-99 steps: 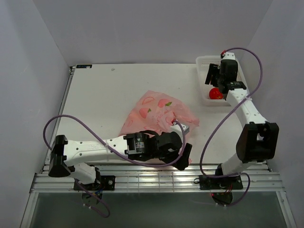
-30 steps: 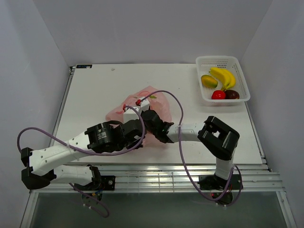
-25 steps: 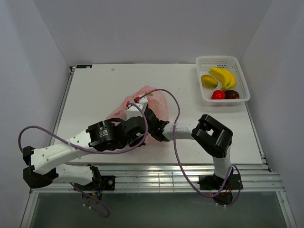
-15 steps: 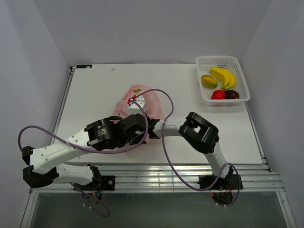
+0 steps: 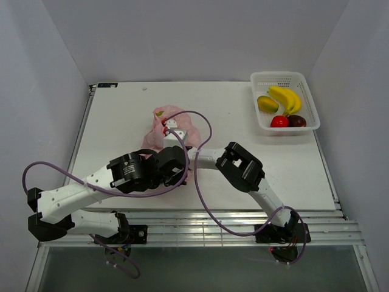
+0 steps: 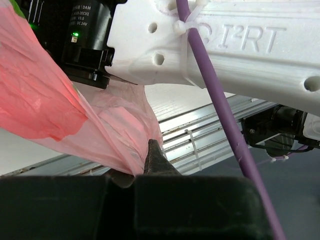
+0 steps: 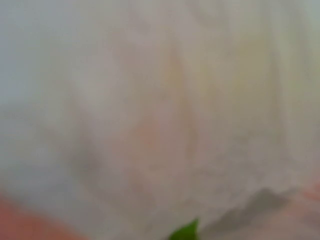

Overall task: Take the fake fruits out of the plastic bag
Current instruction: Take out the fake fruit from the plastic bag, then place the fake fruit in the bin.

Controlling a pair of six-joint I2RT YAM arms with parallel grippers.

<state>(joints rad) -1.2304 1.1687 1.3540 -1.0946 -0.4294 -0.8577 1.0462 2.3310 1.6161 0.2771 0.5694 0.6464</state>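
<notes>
The pink plastic bag (image 5: pixel 159 129) is bunched up at the table's middle. My left gripper (image 6: pixel 145 164) is shut on a lower fold of the bag (image 6: pixel 45 100); in the top view its black wrist (image 5: pixel 171 165) sits just in front of the bag. My right arm (image 5: pixel 209 159) reaches left across the left wrist, and its wrist (image 5: pixel 172 126) is buried in the bag. The right wrist view shows only blurred pale pink film (image 7: pixel 160 100) with a green leaf print (image 7: pixel 186 232), so the fingers are hidden. No fake fruits show in the bag.
A white perforated basket (image 5: pixel 304 82) stands at the back right. It holds a banana (image 5: pixel 285 97), an orange-green fruit (image 5: pixel 266 103), a red fruit (image 5: pixel 279 121) and a dark brown fruit (image 5: pixel 296 120). The right arm's purple cable (image 5: pixel 203 131) loops over the bag.
The right arm came from the basket, then pushed further left into the bag. The bag bunched up and shifted back and left. The left gripper closed on the bag.
</notes>
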